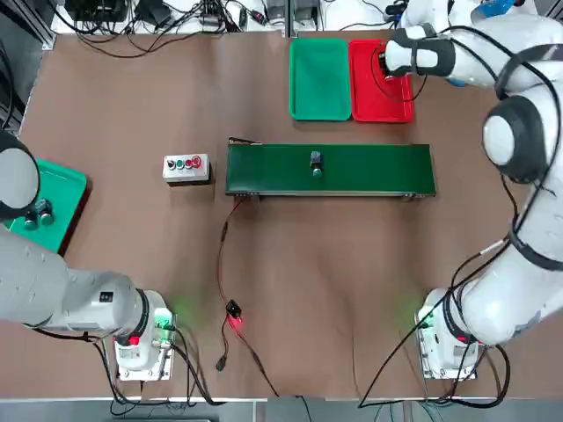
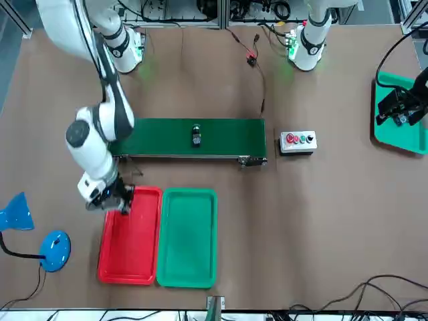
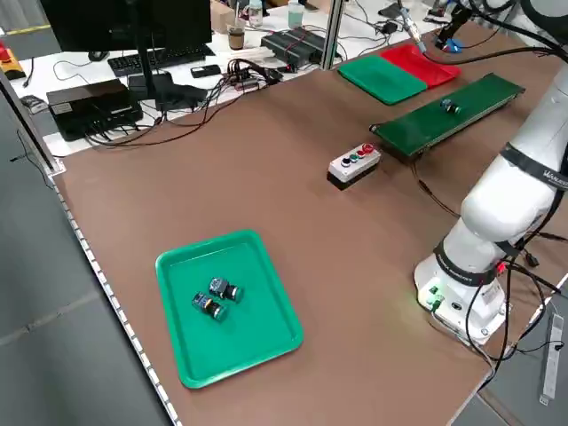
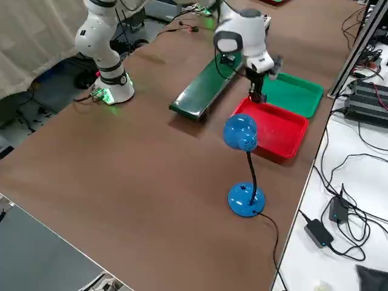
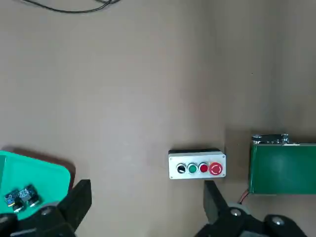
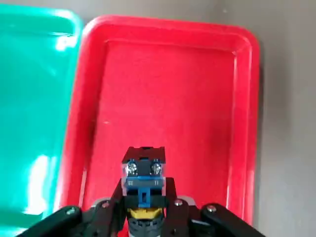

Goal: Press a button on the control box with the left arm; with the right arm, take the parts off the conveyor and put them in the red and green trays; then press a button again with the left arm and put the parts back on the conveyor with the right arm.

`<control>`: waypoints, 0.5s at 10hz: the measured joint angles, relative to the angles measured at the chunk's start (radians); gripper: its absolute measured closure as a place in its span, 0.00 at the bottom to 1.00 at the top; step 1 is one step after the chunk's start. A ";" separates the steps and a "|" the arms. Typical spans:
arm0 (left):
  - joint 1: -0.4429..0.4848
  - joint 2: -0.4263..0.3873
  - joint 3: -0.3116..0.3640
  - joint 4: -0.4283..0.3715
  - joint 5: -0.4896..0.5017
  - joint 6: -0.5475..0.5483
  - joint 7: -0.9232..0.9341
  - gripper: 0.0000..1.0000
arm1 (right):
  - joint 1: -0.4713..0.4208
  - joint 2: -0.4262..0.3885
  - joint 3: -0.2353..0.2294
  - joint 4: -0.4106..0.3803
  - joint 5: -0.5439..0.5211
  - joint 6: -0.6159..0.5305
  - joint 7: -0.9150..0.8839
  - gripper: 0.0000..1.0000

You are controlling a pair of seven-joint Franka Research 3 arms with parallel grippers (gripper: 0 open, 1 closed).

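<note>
The right hand [image 6: 144, 210] is closed tight on one small part [image 6: 143, 170] and holds it just over the red tray [image 6: 207, 89], which has nothing lying in it. Right beside that is the green tray [image 1: 319, 79], with nothing in it too. Back from the hand, one more part [image 1: 316, 163] sits on the green conveyor [image 1: 369, 169]. The control box [image 1: 186, 167] with its buttons is past the conveyor's end. Far off, the left hand [image 5: 143, 197] hangs wide open over the tabletop [image 1: 317, 281] by another green tray [image 3: 266, 319] holding two parts [image 3: 216, 297].
</note>
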 joint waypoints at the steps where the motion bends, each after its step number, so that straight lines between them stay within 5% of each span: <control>1: 0.000 0.000 -0.001 0.000 0.000 0.000 0.000 0.00 | -0.016 0.072 0.000 0.065 0.008 0.000 0.000 0.67; 5: -0.001 0.000 -0.006 0.000 0.000 0.000 0.000 0.00 | -0.025 0.266 0.003 0.173 0.011 0.011 0.000 0.67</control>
